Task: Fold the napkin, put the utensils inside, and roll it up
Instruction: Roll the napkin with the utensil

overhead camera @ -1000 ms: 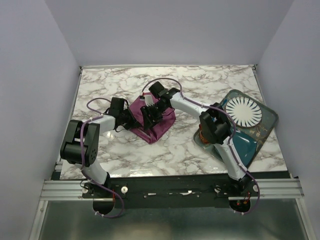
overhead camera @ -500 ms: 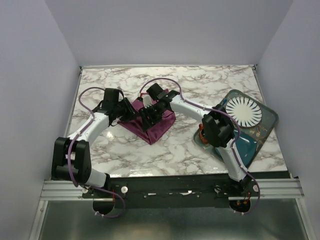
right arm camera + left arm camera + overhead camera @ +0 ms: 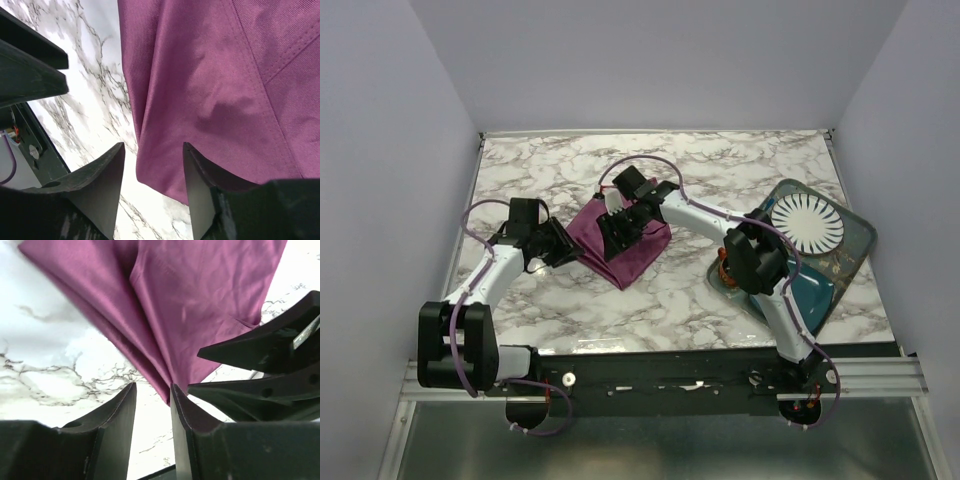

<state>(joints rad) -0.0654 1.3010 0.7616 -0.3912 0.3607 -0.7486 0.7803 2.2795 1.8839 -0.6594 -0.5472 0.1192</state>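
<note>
Pulled back to its own side, the left claw point(image 3: 563, 248) now sits just off the napkin's point(image 3: 640, 250) left corner. A second ago it was closed at that edge. The right claw point(image 3: 618, 232) has barely shifted.

Well off to the right of the right claw lies the tray point(image 3: 868, 240). I see a white ribbed plate point(image 3: 806, 222) in its far end and a teal mat point(image 3: 817, 287) in its near end. A small orange-rimmed cup point(image 3: 722, 270) sits at the tray's left corner. The right arm's elbow covers most of it, so I cannot tell whether it stands inside the tray.

Through the left wrist camera the left claw's fingers point(image 3: 117, 412) stand a little apart with bare marble table point(image 3: 55, 350) between them. The napkin's pointed corner ends just ahead of the tips and nothing is gripped.

The right claw is parted somewhat wider. It straddles the napkin's folded edge, one finger point(image 3: 202, 175) over the cloth and the other over marble. I see no cloth pinched between them.

The napkin lies bunched and folded directly under the right claw, with its left corner just in front of the left claw.

From above, the right claw and wrist cover the napkin's middle, so its folds there are hidden. Both wrist views cut the cloth off at the frame edges.
</note>
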